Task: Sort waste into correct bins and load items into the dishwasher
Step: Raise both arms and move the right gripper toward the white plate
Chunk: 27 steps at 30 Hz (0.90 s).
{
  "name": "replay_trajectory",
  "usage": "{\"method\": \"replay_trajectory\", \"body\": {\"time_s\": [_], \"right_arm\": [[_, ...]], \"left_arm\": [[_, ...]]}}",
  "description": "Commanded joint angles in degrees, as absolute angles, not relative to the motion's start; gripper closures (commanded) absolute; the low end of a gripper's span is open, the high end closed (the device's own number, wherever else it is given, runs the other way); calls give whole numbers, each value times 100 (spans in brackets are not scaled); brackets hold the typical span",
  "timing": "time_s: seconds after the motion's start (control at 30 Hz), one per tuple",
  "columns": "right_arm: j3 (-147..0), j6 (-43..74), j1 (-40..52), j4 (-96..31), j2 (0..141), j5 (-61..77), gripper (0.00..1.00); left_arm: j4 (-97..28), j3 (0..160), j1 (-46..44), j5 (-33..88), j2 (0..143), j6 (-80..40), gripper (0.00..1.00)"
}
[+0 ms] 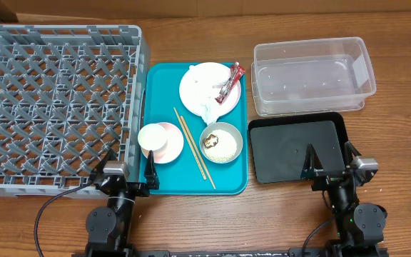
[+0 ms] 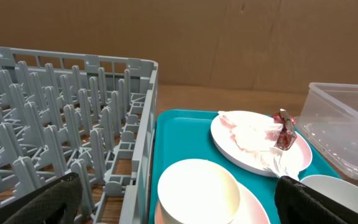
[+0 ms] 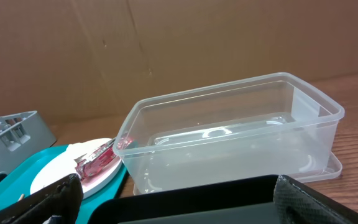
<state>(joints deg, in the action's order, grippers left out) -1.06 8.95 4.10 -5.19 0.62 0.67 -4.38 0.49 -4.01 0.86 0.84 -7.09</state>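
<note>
Left gripper and right gripper both gape empty — red snack wrapper print seems too blurred to read.

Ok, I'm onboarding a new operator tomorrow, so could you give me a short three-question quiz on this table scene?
1. True or false: the red wrapper rests on the white plate.
2. Which holds the rice? A) grey bowl B) white cup C) clear tub
3. Fill in: the chopsticks lie on the teal ____.
Key: 1 true; 2 A; 3 tray.
</note>
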Motion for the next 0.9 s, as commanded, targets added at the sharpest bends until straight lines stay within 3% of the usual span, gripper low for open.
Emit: {"method": "replay_trajectory", "body": {"time_s": [0.0, 0.87], "right_arm": [[-2982, 1267, 377, -2456, 2803, 375, 0], [-3203, 1262, 377, -2244, 3264, 447, 0]], "left_arm": [[-2991, 3590, -375, -301, 3800, -642, 0], [-2805, 3778, -377, -102, 4171, -644, 0]]}}
